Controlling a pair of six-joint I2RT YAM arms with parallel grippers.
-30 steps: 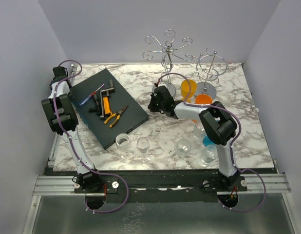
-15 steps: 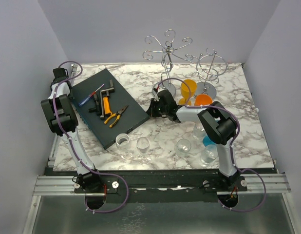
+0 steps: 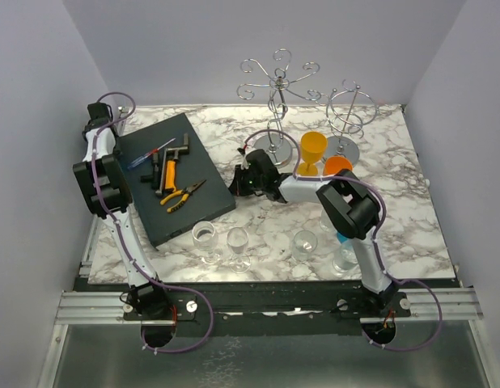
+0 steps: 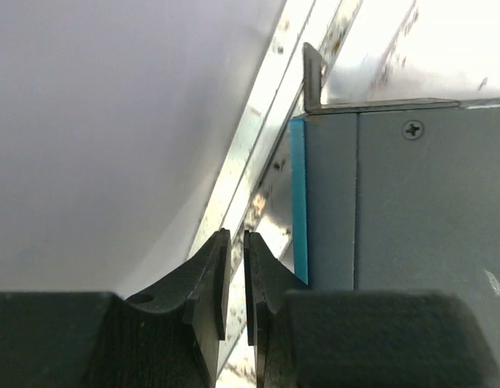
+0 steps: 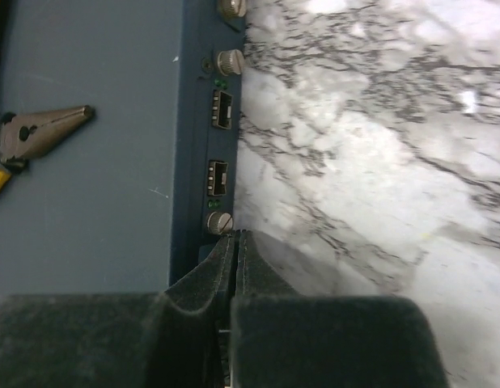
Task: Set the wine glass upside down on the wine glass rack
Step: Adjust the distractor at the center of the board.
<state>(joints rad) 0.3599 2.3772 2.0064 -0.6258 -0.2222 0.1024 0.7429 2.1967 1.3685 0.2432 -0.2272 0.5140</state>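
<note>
Wine glass: clear wine glass standing upright in the near row on the worktop, other clear glasses on either side, neither tool touching it.
Handling: likely feeling light, stiff, slick and brittle, so calling for a gentle squeeze rather than a hard one.
Hold point: judging the stem just under the bowl as the safest place, keeping the foot free for sliding into a rack arm once inverted.
Right tool: sitting fully closed, fingers meeting, gripping nothing. Resting low on the marble against the side of the dark box, with pliers lying on top.
Left tool: showing only a thin slit between the fingers, holding nothing. Sitting low beside the box's far left corner, beside the wall.
Orange glass: standing upright farther back, near the rack bases.
Wine glass rack: standing at the far edge, well apart from the clear glass, with a second wire stand to its right.
Risk: gripping the bowl meaning slipping or cracking — turning over slowly being wise.
</note>
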